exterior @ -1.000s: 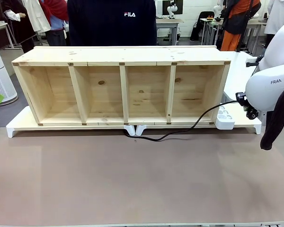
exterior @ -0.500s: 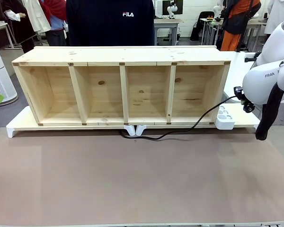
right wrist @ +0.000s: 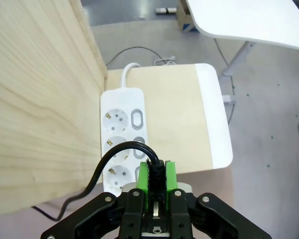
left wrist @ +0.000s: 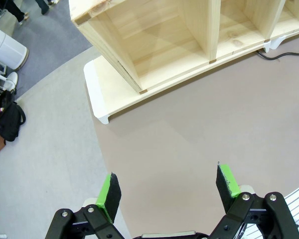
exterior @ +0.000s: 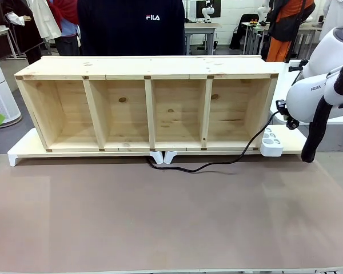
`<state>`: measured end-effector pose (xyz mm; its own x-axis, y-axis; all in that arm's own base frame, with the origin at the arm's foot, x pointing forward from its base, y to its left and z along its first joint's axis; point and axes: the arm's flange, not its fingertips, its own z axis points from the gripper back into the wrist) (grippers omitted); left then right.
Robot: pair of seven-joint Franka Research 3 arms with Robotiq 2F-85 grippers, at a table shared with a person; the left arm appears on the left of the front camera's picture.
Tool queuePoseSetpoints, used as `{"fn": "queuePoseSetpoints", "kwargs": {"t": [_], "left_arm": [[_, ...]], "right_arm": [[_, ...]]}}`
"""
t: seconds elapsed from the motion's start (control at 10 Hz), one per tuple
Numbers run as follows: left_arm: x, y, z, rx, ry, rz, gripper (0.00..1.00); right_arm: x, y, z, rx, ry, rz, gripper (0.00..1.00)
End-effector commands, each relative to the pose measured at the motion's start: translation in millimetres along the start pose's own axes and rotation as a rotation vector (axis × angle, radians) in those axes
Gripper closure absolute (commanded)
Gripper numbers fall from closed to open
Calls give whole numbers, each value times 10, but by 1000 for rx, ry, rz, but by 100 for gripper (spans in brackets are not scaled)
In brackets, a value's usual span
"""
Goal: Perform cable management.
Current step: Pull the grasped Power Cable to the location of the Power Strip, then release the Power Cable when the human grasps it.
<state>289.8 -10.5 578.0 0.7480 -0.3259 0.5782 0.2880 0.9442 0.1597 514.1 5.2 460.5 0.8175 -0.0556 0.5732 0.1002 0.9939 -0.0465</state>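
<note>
One end of the cable [exterior: 206, 167] lies on the mat [exterior: 160, 217] below the shelf [exterior: 148, 67] in the front view, the other climbing past the socket block [exterior: 270, 142], likely lifted for routing; the left wrist view has the left gripper [left wrist: 167, 184] spread wide over mat, seemingly waiting. In the right wrist view the right gripper [right wrist: 157, 168] pinches the plug [right wrist: 154, 162] above the socket block, now nearer the shelf than a second ago

pale knotty wooden shelf [exterior: 148, 68] — matt brown table mat [exterior: 160, 217], smooth white plastic socket block [right wrist: 120, 107], black rubbery cable [exterior: 188, 170].
</note>
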Motion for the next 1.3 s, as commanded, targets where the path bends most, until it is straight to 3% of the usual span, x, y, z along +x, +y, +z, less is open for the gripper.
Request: {"fn": "queuePoseSetpoints", "kwargs": {"t": [0.0,1.2], "left_arm": [[2,0,-6,0,-4,15,0],[2,0,-6,0,-4,15,0]], "right_arm": [[107,43,-83,15,-26,12,84],[38,26,-65,6,1,3,84]]}}
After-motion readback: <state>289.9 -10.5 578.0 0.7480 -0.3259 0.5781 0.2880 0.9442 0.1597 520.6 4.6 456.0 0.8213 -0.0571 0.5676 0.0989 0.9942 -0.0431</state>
